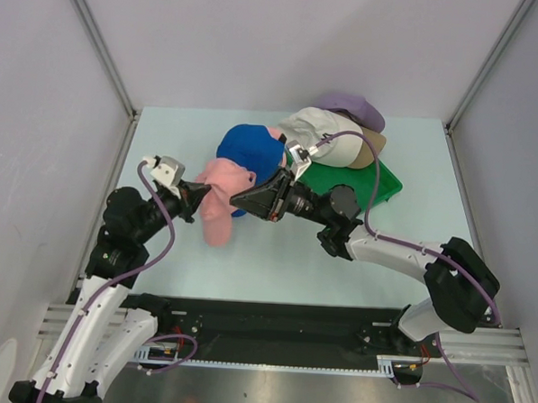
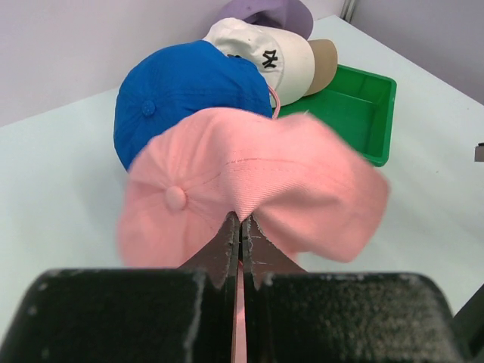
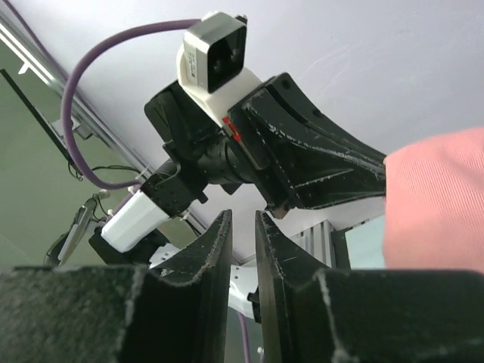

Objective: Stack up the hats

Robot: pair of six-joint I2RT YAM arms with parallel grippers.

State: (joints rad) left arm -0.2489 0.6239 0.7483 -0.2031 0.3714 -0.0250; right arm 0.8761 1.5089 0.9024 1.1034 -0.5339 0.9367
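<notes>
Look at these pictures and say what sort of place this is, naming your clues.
Probably a robotics lab test cell: plain white walls box in a pale table, the left arm and right arm stand on a metal rail, and the pink hat looks like a prop.

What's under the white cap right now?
A tan cap pokes out beneath the white cap, by the green tray's far edge. Most of the tan cap is covered, so whether anything else lies under there cannot be seen.
</notes>
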